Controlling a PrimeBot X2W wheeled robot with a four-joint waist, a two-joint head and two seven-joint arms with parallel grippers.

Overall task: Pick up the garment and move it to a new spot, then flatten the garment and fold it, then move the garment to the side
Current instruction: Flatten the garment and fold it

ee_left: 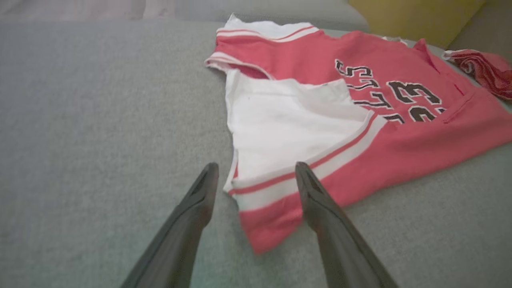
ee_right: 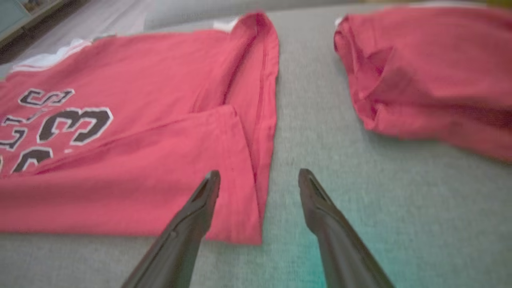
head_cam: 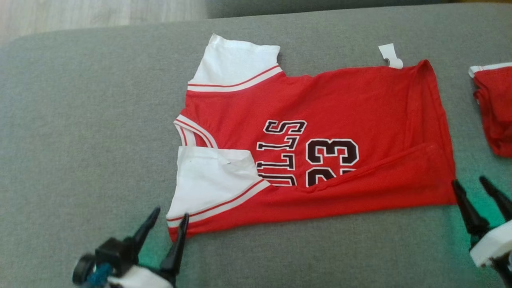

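Left gripper [head_cam: 171, 214]: my jaws open, straddling jersey [head_cam: 340, 100] sleeve corner.
Right gripper [head_cam: 469, 181]: jaws open at hem corner.
Near: red piece [head_cam: 496, 112].

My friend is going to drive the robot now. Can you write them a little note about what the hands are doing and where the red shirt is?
Hands: the left gripper is open and empty, at the near sleeve corner. The right gripper is open and empty, at the near hem corner.
Things: the jersey lies on the grey cushion, neck toward the robot's left. A smaller red piece lies apart on the right.
Done: the near long edge is folded up over part of the lettering.
Left: probably fold the far side in, finish folding, then move it to the side.
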